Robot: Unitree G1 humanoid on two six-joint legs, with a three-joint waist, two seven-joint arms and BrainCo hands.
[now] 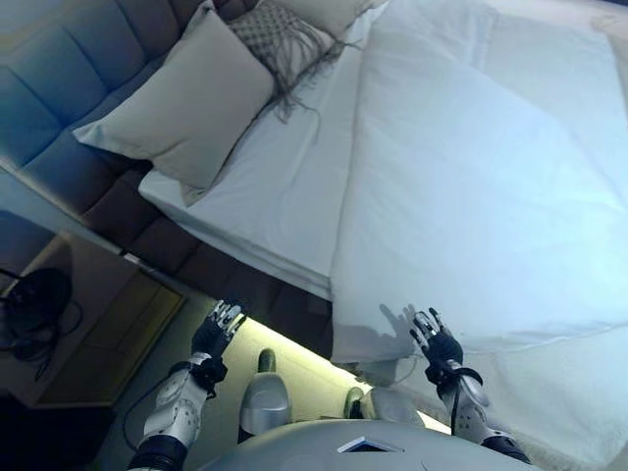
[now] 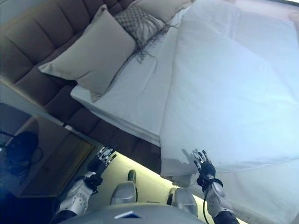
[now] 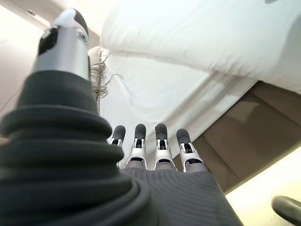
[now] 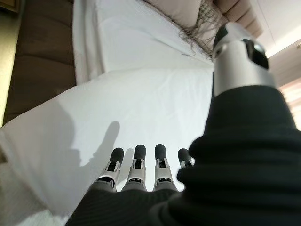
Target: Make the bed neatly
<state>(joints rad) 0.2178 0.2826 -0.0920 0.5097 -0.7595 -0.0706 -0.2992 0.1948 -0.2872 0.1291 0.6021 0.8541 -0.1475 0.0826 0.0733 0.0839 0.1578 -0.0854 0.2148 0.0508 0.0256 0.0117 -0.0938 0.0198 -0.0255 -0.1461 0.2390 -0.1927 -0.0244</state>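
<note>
Cool, dim light; white duvet [image 1: 491, 196] brightest at 2 o'clock. Warm strip glows under the bed frame [image 1: 294, 348], 6 o'clock.

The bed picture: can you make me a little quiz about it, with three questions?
1. True or false: the right hand is gripping the white duvet.
2. Which lies nearest the headboard? A) big plain pillow B) duvet C) bedside table
3. Fill in: the cushion beside the big pillow has a ____ edge.

Key
1. False. Its fingers are straight, and so are those of the left hand, which is over the floor beside the bed.
2. A
3. Fringed
</note>
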